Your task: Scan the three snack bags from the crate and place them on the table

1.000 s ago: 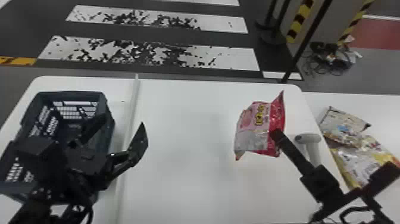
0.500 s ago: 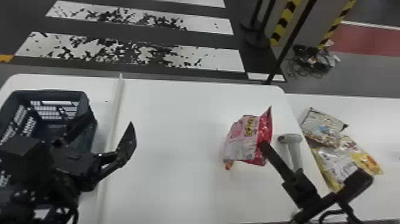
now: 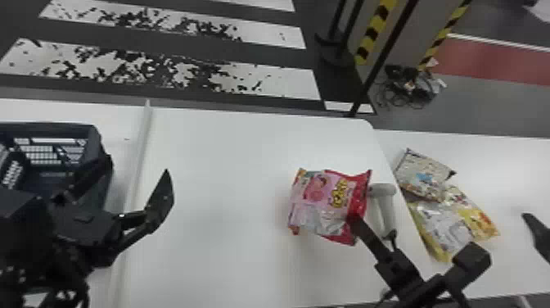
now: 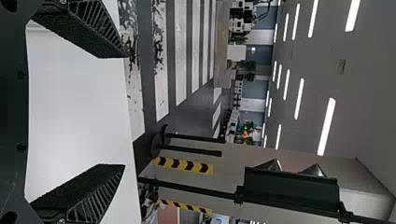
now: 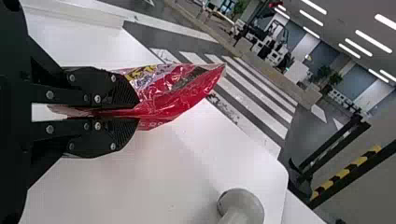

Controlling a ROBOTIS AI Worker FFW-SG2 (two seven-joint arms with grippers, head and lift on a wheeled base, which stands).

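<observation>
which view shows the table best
The head view: it takes in the table from above, far edge and rounded corner included. The left wrist view gives a white stretch framed by the open left pincer; the right wrist view, its rounded corner and the scanner.

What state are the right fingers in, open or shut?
Shut on the red snack bag: the right wrist view shows its edge pinched between the right fingers.

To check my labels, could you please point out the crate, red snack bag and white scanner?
Crate (image 3: 49, 127): head view, far rim.
Red snack bag (image 3: 321, 200): head view, printed front.
White scanner (image 3: 382, 190): head view, rounded head.
</observation>
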